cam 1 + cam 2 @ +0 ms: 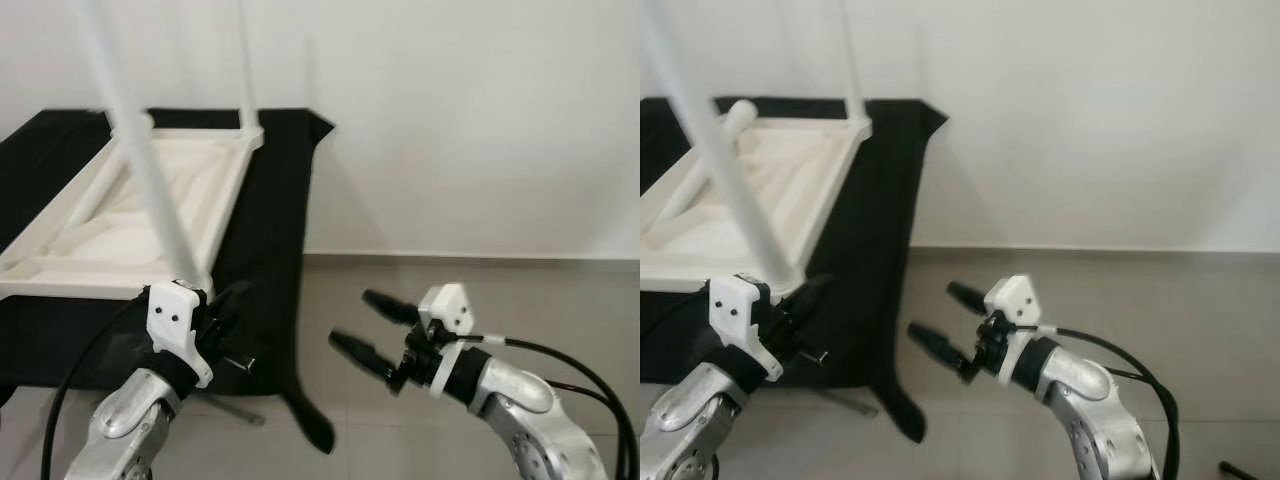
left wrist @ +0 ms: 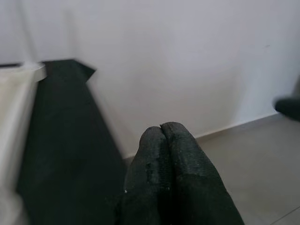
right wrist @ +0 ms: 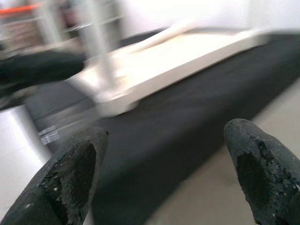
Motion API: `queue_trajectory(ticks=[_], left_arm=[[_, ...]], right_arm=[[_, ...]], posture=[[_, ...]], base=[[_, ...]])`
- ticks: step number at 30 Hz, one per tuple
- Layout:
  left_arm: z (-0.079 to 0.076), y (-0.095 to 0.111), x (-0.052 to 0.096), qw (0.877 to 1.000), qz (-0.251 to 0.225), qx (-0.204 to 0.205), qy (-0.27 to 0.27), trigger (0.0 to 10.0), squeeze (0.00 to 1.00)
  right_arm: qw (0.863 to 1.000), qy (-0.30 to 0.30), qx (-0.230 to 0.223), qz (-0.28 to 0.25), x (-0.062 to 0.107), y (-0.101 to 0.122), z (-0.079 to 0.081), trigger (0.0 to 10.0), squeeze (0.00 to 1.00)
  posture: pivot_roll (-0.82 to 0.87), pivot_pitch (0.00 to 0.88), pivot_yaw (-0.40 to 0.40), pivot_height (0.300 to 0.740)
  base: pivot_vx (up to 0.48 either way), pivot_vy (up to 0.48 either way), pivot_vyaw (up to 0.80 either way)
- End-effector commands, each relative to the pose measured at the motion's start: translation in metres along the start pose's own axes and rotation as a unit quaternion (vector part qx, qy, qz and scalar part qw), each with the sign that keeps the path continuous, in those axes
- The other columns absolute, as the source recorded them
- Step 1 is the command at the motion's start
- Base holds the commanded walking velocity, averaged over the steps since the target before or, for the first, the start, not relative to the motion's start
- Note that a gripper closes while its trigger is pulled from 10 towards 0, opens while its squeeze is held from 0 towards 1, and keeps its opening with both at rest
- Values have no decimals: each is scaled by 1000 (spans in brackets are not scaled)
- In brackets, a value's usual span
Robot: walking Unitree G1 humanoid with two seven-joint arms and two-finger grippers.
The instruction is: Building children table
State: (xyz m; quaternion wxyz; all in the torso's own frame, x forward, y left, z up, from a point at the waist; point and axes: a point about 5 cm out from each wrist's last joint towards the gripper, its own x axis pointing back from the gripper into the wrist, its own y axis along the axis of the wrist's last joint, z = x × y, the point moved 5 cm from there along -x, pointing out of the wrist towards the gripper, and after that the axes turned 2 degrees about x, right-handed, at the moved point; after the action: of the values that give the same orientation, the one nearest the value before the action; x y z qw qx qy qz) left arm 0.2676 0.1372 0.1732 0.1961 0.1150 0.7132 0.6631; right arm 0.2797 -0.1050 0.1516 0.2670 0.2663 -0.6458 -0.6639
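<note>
The white children's table (image 1: 60, 275) lies upside down on a black-draped surface (image 1: 270, 230). One white leg (image 1: 150, 170) stands up from its near right corner, and another leg (image 1: 246, 70) rises at the far right corner. A third leg (image 1: 702, 165) lies slanted inside the frame. My left gripper (image 1: 238, 292) is just right of the near corner leg's base, its fingers (image 2: 161, 140) shut together with nothing between them. My right gripper (image 1: 368, 325) hovers over the floor to the right of the cloth, open and empty, with fingers (image 3: 70, 178) spread wide toward the table.
The black cloth hangs above the grey tiled floor (image 1: 520, 290), with a metal stand foot (image 1: 235, 410) under it. A white wall (image 1: 460, 120) runs behind. A small dark object (image 1: 1240, 470) lies on the floor at the far right.
</note>
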Motion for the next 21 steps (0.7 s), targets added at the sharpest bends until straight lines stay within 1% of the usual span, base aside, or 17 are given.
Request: queue_trajectory(ticks=[1,2,3,5,6,7,9,10,13,15,18,19,21], left_arm=[[2,-7,2,1000,17,9,3,10000,0],[2,-7,1,1000,16,10,2,10000,0],[2,-7,1,1000,16,10,2,10000,0],[1,-6,-1,1000,15,11,0,10000,0],[1,-7,-1,1000,16,11,0,10000,0],[1,-7,-1,1000,16,11,0,10000,0],[0,-9,-5,1000,24,4,-5,10000,0],[0,-9,-5,1000,24,4,-5,10000,0],[0,-8,-7,1000,23,2,-4,10000,0],[1,-10,-10,1000,31,6,-1,10000,0],[0,-10,-10,1000,30,5,-3,10000,0],[1,-12,-10,999,30,13,-2,10000,0],[1,-12,-10,999,30,13,-2,10000,0]], right_arm=[[999,-34,4,0,-3,-2,-7,10000,0],[998,-57,9,-4,-6,0,-13,10000,0],[998,-57,9,-4,-6,0,-13,10000,0],[995,-95,14,-4,-10,1,-21,10000,0],[993,-118,10,6,-12,-2,-25,10000,0],[993,-118,10,6,-12,-2,-25,10000,0],[985,-166,2,48,-17,-15,-39,10000,0],[985,-166,2,48,-17,-15,-39,10000,0],[983,-175,4,49,-19,-15,-41,10000,0],[979,-193,8,57,-20,-17,-44,10000,0],[977,-205,-1,61,-20,-20,-46,10000,0],[976,-209,-9,58,-21,-20,-47,10000,0],[976,-209,-9,58,-21,-20,-47,10000,0]], posture=[[20,65,-15,740],[20,65,-15,740],[20,65,-15,740],[21,64,-16,740],[21,63,-15,740],[21,63,-15,740],[22,61,-19,740],[22,61,-19,740],[22,61,-19,740],[21,61,-23,740],[20,61,-22,740],[20,61,-22,740],[20,61,-22,740]], base=[[0,-469,0],[0,-469,0],[0,-469,0],[0,-469,0],[0,-469,0],[0,-469,0],[0,-375,0],[0,-285,0],[0,0,0],[0,0,0],[0,0,0],[0,0,0],[0,0,0]])
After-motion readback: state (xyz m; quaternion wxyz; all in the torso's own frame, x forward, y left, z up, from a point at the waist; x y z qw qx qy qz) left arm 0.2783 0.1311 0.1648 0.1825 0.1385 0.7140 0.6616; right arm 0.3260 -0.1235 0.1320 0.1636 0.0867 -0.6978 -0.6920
